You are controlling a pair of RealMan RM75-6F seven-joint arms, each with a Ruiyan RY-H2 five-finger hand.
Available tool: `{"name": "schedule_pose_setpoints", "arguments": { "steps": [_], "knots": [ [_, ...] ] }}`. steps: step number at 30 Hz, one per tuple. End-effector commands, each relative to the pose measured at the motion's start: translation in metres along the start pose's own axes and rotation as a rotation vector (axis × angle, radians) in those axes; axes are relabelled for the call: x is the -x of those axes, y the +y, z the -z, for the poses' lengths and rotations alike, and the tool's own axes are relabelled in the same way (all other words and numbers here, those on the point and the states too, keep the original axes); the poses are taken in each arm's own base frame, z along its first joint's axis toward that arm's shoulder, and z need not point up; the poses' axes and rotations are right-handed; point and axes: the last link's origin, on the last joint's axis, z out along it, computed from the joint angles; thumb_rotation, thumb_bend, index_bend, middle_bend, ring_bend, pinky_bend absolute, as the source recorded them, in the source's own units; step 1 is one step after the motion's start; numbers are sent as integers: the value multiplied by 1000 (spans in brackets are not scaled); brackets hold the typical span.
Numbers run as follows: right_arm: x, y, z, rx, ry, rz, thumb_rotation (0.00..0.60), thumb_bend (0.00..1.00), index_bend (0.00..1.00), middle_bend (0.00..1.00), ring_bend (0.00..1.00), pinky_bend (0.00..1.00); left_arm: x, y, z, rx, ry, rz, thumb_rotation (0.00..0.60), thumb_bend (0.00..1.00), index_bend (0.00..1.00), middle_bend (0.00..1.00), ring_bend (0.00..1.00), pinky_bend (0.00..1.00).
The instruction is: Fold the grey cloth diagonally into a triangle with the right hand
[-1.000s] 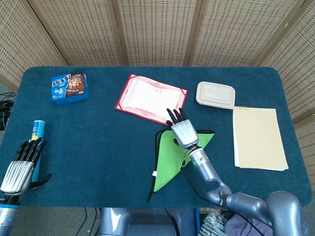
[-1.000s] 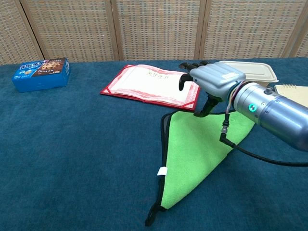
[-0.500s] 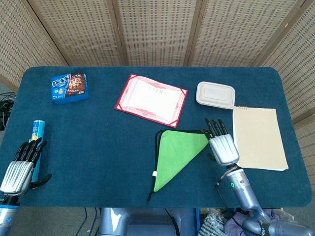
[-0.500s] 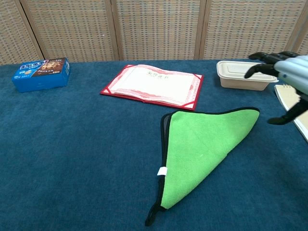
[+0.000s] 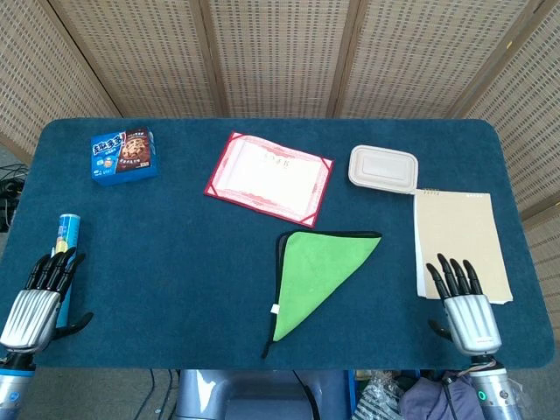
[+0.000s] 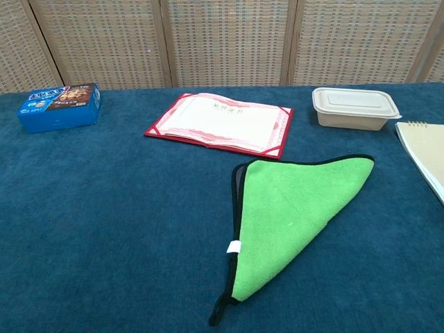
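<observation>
The big table with the dark blue cloth top [image 5: 192,254] holds everything; near its middle, a bit toward the front, lies the soft cloth, green on the side that shows, with a thin dark edge [image 5: 313,276]; it already lies flat as a triangle, so the fold looks done; a little grey shows only along its left edge; it sits just in front of the red-bordered certificate [image 5: 269,178] and well apart from both hands. The cream spiral notepad [image 5: 461,245] lies on the right; the beige lidded food box [image 5: 383,168] sits behind it; the blue cookie box [image 5: 123,156] is far back on the left.

The right hand [image 5: 467,304] is moving above the table at the front right edge, just by the notepad, fingers straight and spread, holding nothing; the left hand [image 5: 39,293] is at the front left edge beside a blue and yellow tube [image 5: 64,245], fingers apart, also holding nothing.

The cloth looks light, floppy and a bit fuzzy, so it should not slip; I think a corner is the best spot to pinch, as the middle would bunch up.
</observation>
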Motion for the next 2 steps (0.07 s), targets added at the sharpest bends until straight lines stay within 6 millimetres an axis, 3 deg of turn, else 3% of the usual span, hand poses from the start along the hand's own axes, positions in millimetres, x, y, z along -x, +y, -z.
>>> {"name": "schedule_pose_setpoints", "arguments": {
  "steps": [1,2],
  "knots": [
    [-1,8,5,26,8,-3,600,104,54,0,0,0,0,-1,0,-3,2,-5,600,212,0,0,0,0],
    [0,10,6,33,11,-9,600,104,54,0,0,0,0,-1,0,-4,2,-7,600,212,0,0,0,0]
  ]
}}
